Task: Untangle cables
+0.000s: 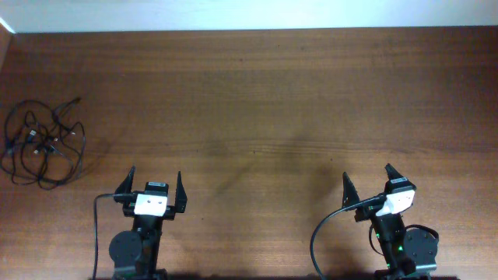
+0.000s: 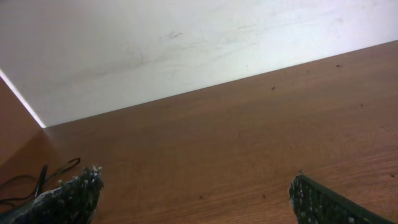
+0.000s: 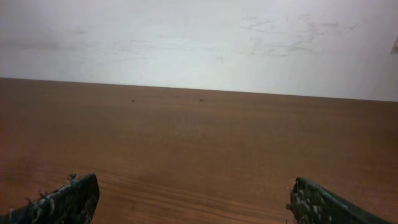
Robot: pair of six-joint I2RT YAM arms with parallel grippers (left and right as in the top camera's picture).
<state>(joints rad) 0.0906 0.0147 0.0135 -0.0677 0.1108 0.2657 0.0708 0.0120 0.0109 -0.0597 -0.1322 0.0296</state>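
We look down on a brown wood-grain table that fills almost the whole overhead view, its grain running from 9 o'clock to 3 o'clock. A white wall meets it along the far edge at 12 o'clock; the wrist views show that wall scuffed with faint grey marks.

The cables lie at 9 o'clock on the table, close to the left border of the overhead view and well short of the wall. They form a loose clump of thin black loops, slightly longer from 12 to 6 o'clock than across. One cord end strays out of the clump toward 1 o'clock. We see small plugs inside the loops, but which way each plug faces is too small to tell.

The left gripper hangs at 7 o'clock, with the cables at its 10 o'clock and bare wood between them. Its jaws are spread wide on nothing. The right gripper hangs at 5 o'clock, well apart from the cables, its jaws likewise wide and empty. Bare wood runs from both grippers up to the wall and across the middle. Near the left edge of the left wrist view, a few cable loops show beside one finger.
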